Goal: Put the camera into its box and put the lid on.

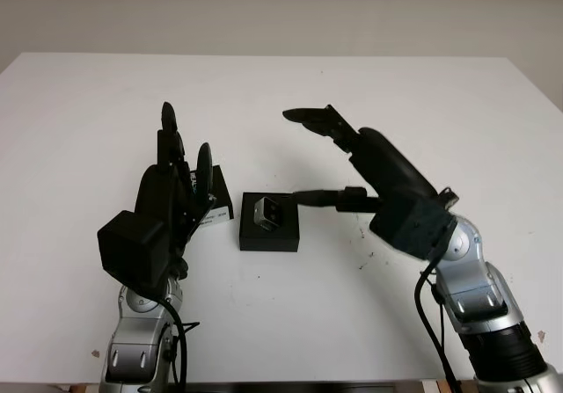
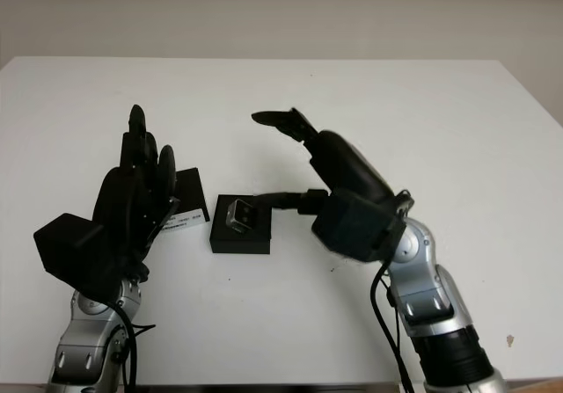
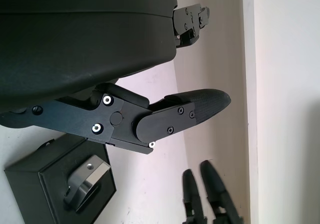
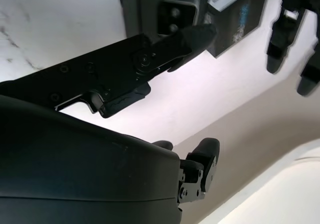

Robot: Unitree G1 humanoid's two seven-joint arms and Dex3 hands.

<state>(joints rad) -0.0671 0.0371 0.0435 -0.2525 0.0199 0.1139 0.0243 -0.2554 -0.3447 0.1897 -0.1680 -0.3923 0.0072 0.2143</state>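
The little silver camera [image 1: 266, 213] sits in its black box [image 1: 269, 223] on the white worktop [image 1: 281, 103]. The lid [image 1: 214, 201] lies just beside it. The left hand [image 1: 180, 169] and right hand [image 1: 321, 160] are open, holding nothing.

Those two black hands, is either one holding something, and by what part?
Nothing is held. The left hand is open above the lid; the right hand is open beside the box, where the camera sits.
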